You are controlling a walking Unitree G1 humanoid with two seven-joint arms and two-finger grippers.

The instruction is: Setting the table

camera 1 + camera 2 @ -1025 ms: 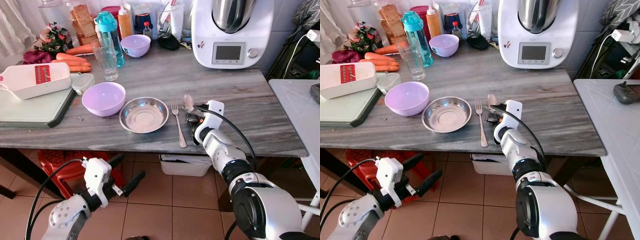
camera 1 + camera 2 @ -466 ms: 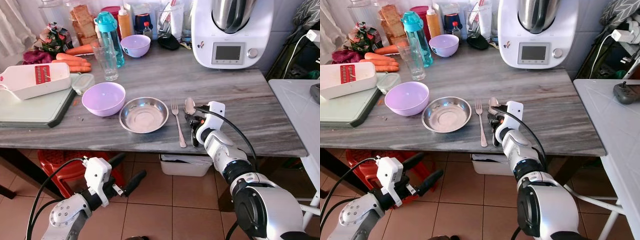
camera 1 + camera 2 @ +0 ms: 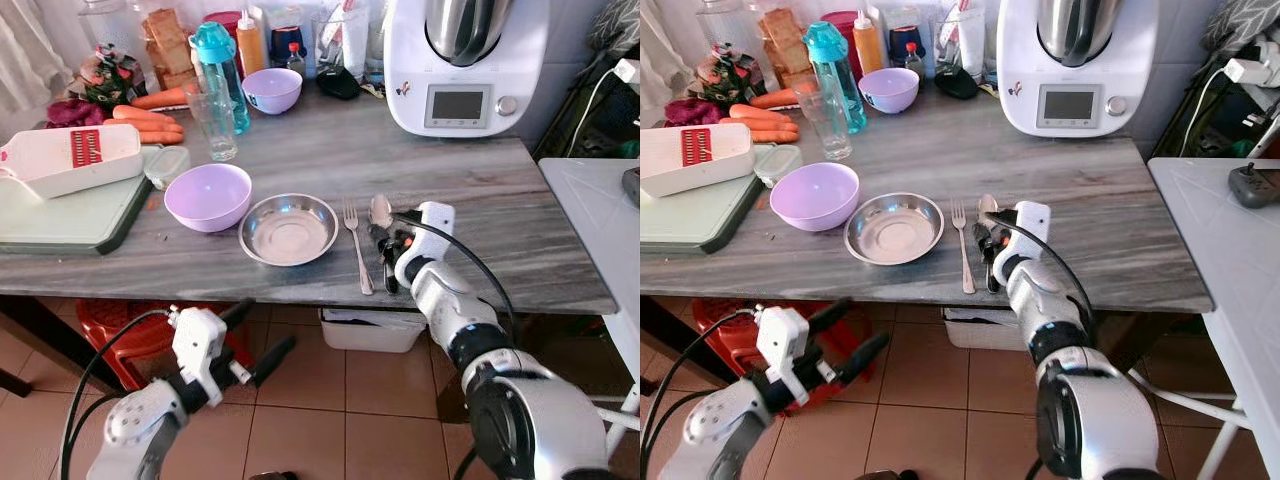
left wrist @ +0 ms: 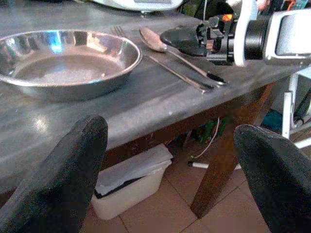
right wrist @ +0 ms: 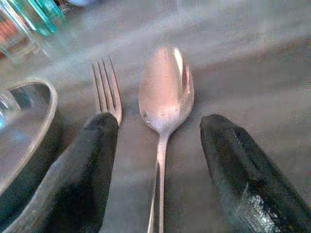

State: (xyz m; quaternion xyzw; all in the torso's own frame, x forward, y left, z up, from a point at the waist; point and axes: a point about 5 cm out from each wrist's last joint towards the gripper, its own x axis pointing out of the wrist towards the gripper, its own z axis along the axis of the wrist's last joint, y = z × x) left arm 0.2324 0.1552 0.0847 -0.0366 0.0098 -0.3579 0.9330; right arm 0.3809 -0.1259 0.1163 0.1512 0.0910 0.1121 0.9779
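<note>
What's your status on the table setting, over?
Right gripper open, fingers astride the spoon lying on the table beside the fork. Left gripper open, idle in front of the table edge. Nothing in the way.

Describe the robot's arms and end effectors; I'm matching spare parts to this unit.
Both arms are silver-grey metal with rounded joints and a black cable looping along each. The left end effector has a white boxy wrist housing and two long black fingers. The right end effector also has a white housing at the wrist and two matte black, blunt-tipped fingers.

The spoon [image 5: 165, 104] handle runs off the frame's bottom edge, the steel bowl [image 5: 22, 131] is cropped, and the bottles behind are just blur.
</note>
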